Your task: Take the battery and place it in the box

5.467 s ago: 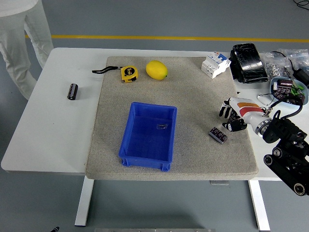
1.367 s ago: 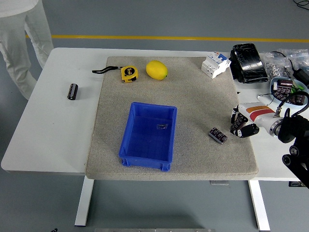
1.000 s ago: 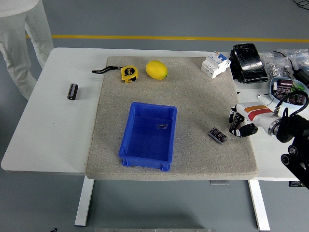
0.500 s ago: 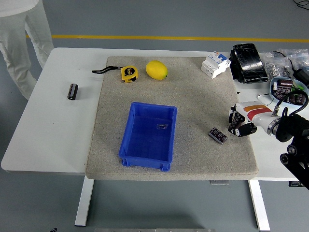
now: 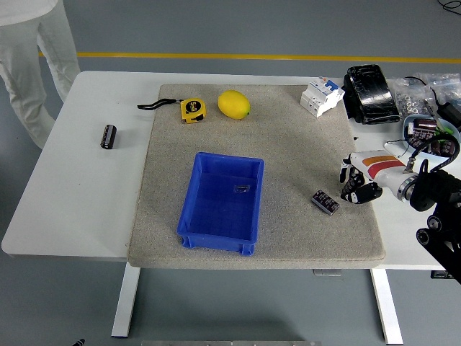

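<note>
Right robot hand fingers curled, empty, just beside battery on mat, not touching.

Right robot hand, fingers curled and empty, hovers just right of the battery; the blue box sits mid-bench

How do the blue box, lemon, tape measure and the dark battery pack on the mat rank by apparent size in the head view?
Largest to smallest:
1. blue box
2. lemon
3. tape measure
4. battery pack

The last two look close; that order is unsure.
</note>
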